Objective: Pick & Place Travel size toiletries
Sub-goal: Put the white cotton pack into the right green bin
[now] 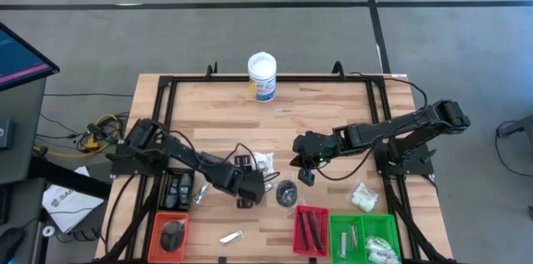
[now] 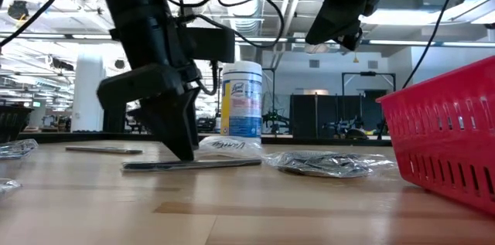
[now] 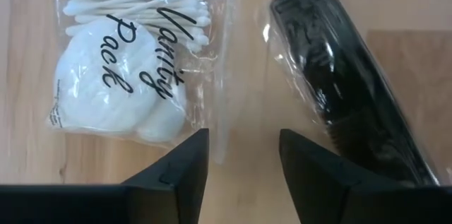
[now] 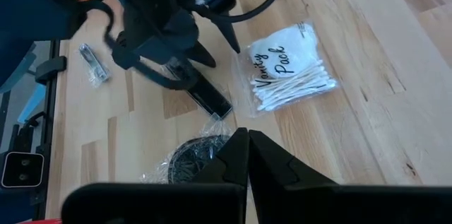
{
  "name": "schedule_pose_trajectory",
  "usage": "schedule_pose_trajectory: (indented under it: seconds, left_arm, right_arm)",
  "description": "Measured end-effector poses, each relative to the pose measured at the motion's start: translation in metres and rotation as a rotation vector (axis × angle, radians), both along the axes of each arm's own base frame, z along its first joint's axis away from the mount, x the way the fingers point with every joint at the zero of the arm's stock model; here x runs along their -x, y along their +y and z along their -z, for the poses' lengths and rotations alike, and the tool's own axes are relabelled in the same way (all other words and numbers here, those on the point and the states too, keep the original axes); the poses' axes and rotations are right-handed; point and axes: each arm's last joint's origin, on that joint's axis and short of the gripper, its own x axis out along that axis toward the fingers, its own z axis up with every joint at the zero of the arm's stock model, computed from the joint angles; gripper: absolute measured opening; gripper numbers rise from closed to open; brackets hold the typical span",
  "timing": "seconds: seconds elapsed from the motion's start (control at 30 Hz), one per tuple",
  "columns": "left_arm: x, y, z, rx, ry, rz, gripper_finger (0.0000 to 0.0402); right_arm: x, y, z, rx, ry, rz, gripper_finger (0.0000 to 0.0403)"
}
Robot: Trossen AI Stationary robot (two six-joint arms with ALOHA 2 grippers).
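- Left gripper [image 3: 239, 174]: fingers parted, holding nothing, low over the table [image 1: 333, 122], between the two packets.
- Black comb [image 3: 353, 90]: slim, toothed, clear-wrapped, lying flat just beside.
- Vanity pack [image 3: 134, 54]: clear packet, white swabs and pads.
- Right gripper [image 4: 246, 155]: closed, raised, empty.

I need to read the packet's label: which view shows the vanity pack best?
The left wrist view: the vanity pack fills it, lettering and cotton swabs plain. The right wrist view shows it whole but smaller. The high view gives a white speck; the low view only an edge.
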Motion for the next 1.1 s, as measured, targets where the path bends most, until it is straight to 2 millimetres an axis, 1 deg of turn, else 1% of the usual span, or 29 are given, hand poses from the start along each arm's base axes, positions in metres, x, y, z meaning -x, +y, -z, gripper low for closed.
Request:
schedule_pose_trajectory:
  seconds: [0.17,0.3,0.43,0.57,0.6,0.7,0.8,0.93,1.1]
  left_arm:
    - [-0.005,0.013,0.002,0.054,0.007,-0.016,0.0153]
    - [-0.007,0.021,0.002,0.072,0.008,-0.035,0.0130]
    - [-0.009,0.025,0.003,0.081,-0.002,-0.069,0.0086]
    - [-0.009,0.026,0.003,0.112,-0.008,-0.095,0.0020]
    - [-0.009,0.025,0.003,0.120,-0.009,-0.104,0.0011]
    - [-0.008,0.026,-0.001,0.139,-0.029,-0.137,0.0006]
    - [-0.005,0.028,-0.010,0.151,-0.045,-0.166,0.0001]
    - [-0.005,0.034,-0.039,0.201,-0.155,-0.194,0.0000]
    - [-0.002,0.046,-0.068,0.253,-0.244,-0.213,0.0000]
  right_arm:
    - [0.000,0.000,0.000,0.000,0.000,0.000,0.0001]
    - [0.000,0.002,0.000,-0.005,0.001,-0.001,0.0001]
    - [0.001,0.006,0.000,-0.005,0.005,-0.014,0.0001]
    - [0.004,0.009,0.002,0.000,0.028,-0.027,0.0001]
    - [0.004,0.010,0.002,0.004,0.035,-0.033,0.0001]
    - [0.006,0.013,0.003,0.016,0.045,-0.052,0.0001]
    - [0.007,0.016,0.003,0.033,0.045,-0.084,0.0001]
    - [0.008,0.022,0.003,0.046,0.043,-0.122,0.0001]
    - [0.010,0.027,0.003,0.049,0.042,-0.144,0.0001]
